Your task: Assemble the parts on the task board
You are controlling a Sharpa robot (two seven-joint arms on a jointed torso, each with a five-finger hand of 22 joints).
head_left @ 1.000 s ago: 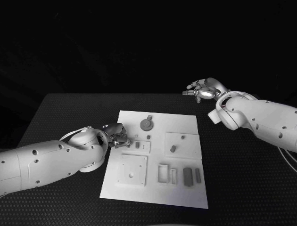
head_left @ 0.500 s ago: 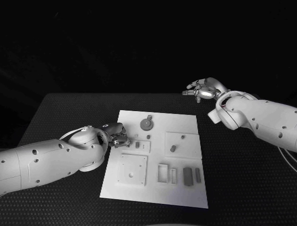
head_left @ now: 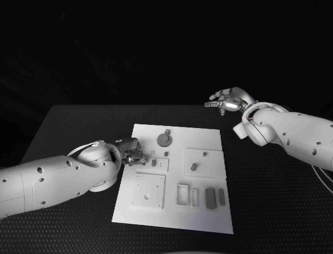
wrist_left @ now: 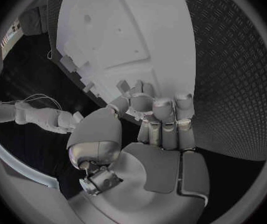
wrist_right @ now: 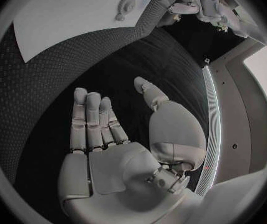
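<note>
A: Where is the task board [head_left: 201,138] lying, and what is it carrying?
B: It is lying at the centre of the black bench [head_left: 75,127]. A round part [head_left: 164,139] is sitting toward 12 o'clock on it, and slim parts [head_left: 211,197] toward 5 o'clock.

A: What is the left hand [head_left: 133,154] doing?
B: It is hovering at the board's 9 o'clock edge, fingers curled; whether it is grasping anything cannot be told.

A: And the right hand [head_left: 226,100]?
B: It is hanging released, fingers apart, toward 1 o'clock, well apart from the board.

No readable text, labels or numbers anywhere
</note>
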